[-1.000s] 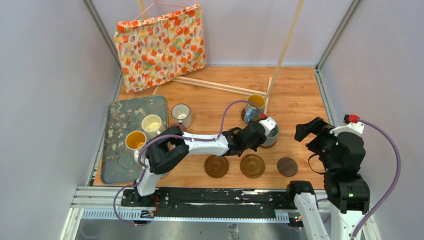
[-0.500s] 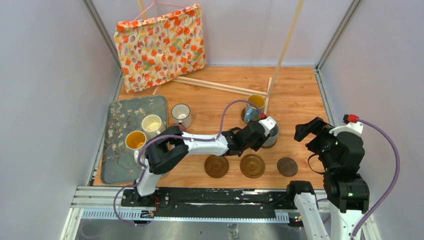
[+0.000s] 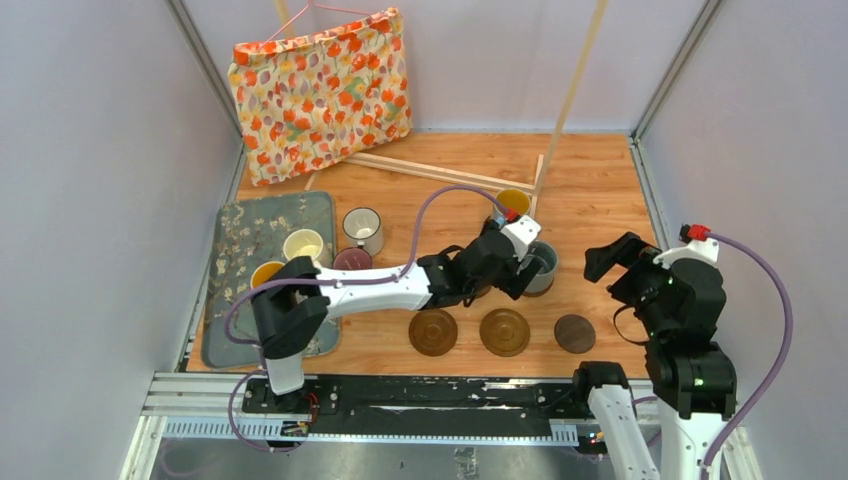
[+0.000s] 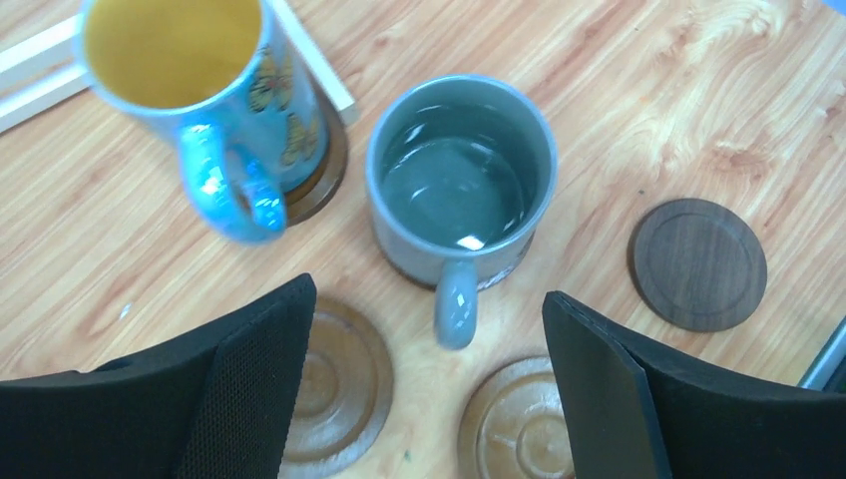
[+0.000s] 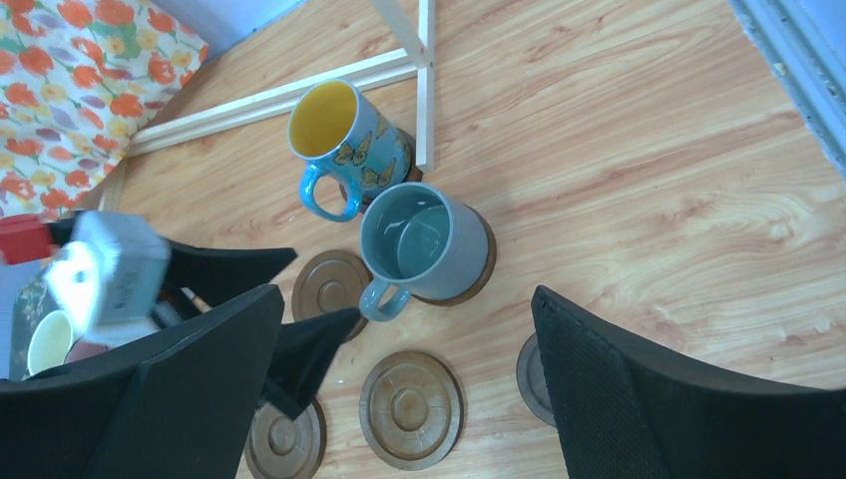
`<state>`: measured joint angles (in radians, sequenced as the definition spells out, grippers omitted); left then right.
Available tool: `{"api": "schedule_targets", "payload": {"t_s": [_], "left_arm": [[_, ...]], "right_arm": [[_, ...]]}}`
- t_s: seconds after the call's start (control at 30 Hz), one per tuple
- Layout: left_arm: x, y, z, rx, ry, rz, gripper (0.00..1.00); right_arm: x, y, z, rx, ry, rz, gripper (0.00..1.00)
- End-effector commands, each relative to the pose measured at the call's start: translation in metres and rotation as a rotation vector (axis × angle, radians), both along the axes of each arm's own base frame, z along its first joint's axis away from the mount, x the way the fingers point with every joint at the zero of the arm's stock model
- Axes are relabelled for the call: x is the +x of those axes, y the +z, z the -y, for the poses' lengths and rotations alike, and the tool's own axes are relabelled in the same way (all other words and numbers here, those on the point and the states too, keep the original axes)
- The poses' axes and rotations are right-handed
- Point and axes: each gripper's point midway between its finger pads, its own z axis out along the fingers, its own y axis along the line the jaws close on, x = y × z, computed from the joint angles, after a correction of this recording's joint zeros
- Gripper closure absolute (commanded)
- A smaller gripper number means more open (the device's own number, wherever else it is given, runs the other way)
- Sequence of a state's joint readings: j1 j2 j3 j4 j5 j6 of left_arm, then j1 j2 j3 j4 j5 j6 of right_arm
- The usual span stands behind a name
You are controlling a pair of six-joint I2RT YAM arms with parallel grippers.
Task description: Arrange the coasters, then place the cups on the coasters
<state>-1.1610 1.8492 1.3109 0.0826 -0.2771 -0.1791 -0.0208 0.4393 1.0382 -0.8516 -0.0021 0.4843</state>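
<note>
The grey-blue cup [image 4: 461, 190] stands upright on a coaster, its handle [image 4: 456, 304] pointing at my left gripper [image 4: 427, 329]. That gripper is open, with its fingers on either side of the handle and clear of it. Just behind, a blue cup with yellow inside [image 4: 200, 90] stands on another coaster [image 4: 324, 170]. Three bare coasters [image 3: 433, 331] [image 3: 505, 331] [image 3: 575, 333] lie in a row near the front edge, and one more [image 5: 329, 284] lies left of the grey-blue cup. My right gripper [image 3: 610, 262] hangs open and empty to the right, above the table.
A grey floral mat [image 3: 240, 230] lies at the left with a cream cup [image 3: 303, 245] and an orange-inside cup [image 3: 268, 273]. A pink cup [image 3: 352, 260] and a white dark-rimmed cup [image 3: 362, 228] stand beside it. Wooden strips [image 3: 440, 172] and a flowered bag [image 3: 320, 90] are at the back.
My left gripper has opened and let go of the grey-blue cup's handle. The left arm's elbow has shifted left, uncovering the pink cup. The right arm has hardly moved.
</note>
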Motion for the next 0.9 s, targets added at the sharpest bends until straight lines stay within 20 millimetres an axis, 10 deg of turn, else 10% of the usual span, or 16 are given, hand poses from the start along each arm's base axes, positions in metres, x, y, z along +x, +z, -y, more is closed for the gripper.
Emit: {"api": "schedule_targets", "payload": {"t_s": [0.0,0.43,0.87], "left_arm": [[0.000,0.022,-0.036,-0.004,0.105,0.018,0.10],[0.004,0.022,-0.204,0.071,0.685,-0.029,0.02],[-0.041,-0.010,-0.290,0.065,0.944,-0.189,0.00]], "right_arm": [[0.013,-0.014,-0.018,0.002,0.121,-0.076,0.00],[0.035,-0.032,-0.026,-0.007,0.186,-0.161,0.00],[0.035,-0.060,-0.017,-0.060,0.149,-0.223,0.00]]}}
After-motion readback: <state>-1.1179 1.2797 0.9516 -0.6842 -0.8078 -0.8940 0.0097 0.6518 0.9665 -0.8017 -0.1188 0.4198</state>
